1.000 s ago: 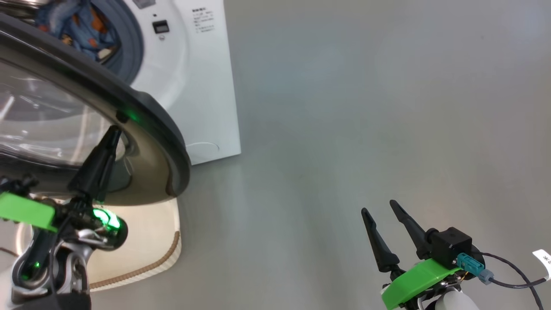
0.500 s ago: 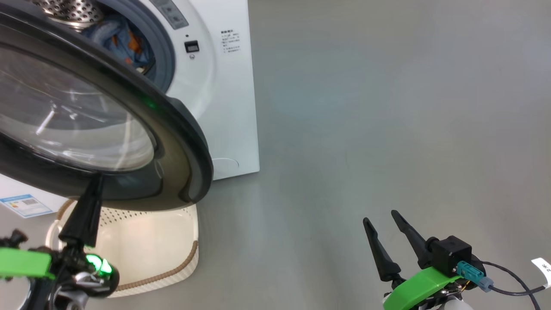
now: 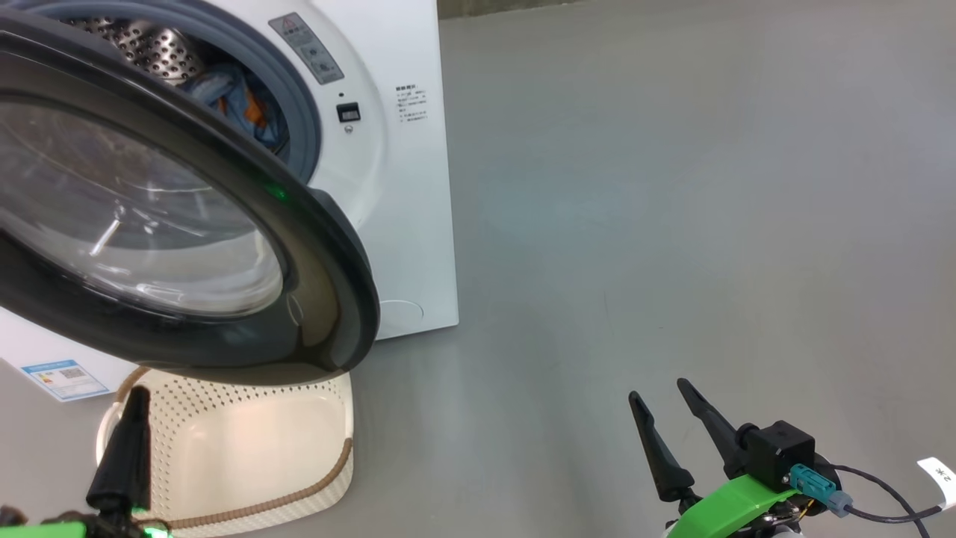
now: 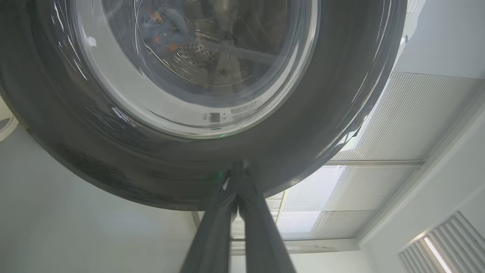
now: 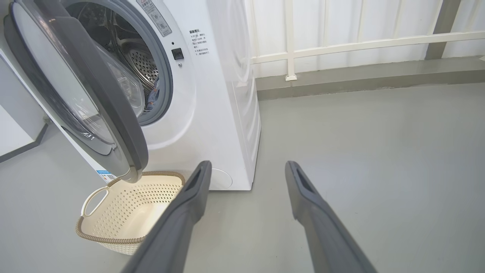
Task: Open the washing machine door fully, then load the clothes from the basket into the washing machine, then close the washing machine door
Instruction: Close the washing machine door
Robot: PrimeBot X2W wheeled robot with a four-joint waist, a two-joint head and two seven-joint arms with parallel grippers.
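1. The washing machine, a white front-loader, stands at the far left of a grey floor, its front turned toward the robot.
2. The washing machine door hangs partly open, swung out toward the near left. Its glossy black ring and bulging glass cover much of the opening in the head view.
3. The clothes, blue fabric with orange patches, lie inside the steel drum. They show past the door's right edge, behind the grey gasket.
4. The basket sits on the floor just in front of the machine, under the door's lower edge. Its cream inside is bare, and a looped handle sits on its left side.
5. The left gripper, at the near left, has its two fingers pressed together on nothing and points up at the lower part of the door's black ring. In the head view its tip stands just below the ring, over the basket's left rim. Whether it touches the door cannot be told.
6. The right gripper, at the near right and well apart from the machine, has its fingers spread with nothing between them, over the floor.
7. A blue label marks the machine's lower left front and a round flap its lower right corner. A white railing runs along the far wall.
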